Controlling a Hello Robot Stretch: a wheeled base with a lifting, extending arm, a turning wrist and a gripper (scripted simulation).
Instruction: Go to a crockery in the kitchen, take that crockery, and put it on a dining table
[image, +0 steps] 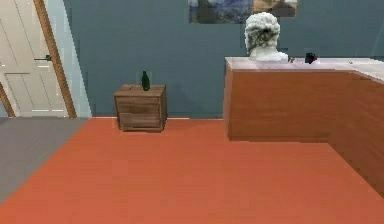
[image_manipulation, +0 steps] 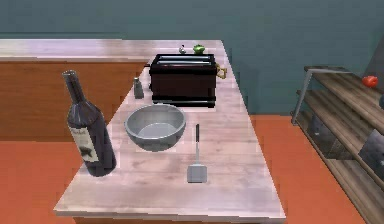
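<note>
Kitchen counter (image_manipulation: 235, 130) with a pale, veined top runs across the arm side view, set against a teal wall (image_manipulation: 290, 40) and an orange-red floor (image_manipulation: 30, 165). A black toaster (image_manipulation: 183, 80) stands near the middle of that top and serves as the marker for everything else.

The crockery to take is a grey bowl (image_manipulation: 155, 127). It sits upright on the counter just on the near side of the toaster and a little to its left, mouth upward. Being round, it has no long axis to line up with.

Crowding it:
- a dark wine bottle (image_manipulation: 88, 130), upright, nearer than the toaster and well to its left, just beside the bowl
- a spatula (image_manipulation: 197, 160), flat, nearer than the toaster, handle pointing back toward it
- a small shaker (image_manipulation: 138, 88) at the toaster's left end
- a green apple (image_manipulation: 199, 49) beyond the toaster

I cannot tell the state of the gripper from these pictures. My judgement is that the arm's usual line would pass over the spatula, to the right of the bowl, so the base likely needs a small shift before reaching; the bottle is the thing most likely to be knocked
</note>
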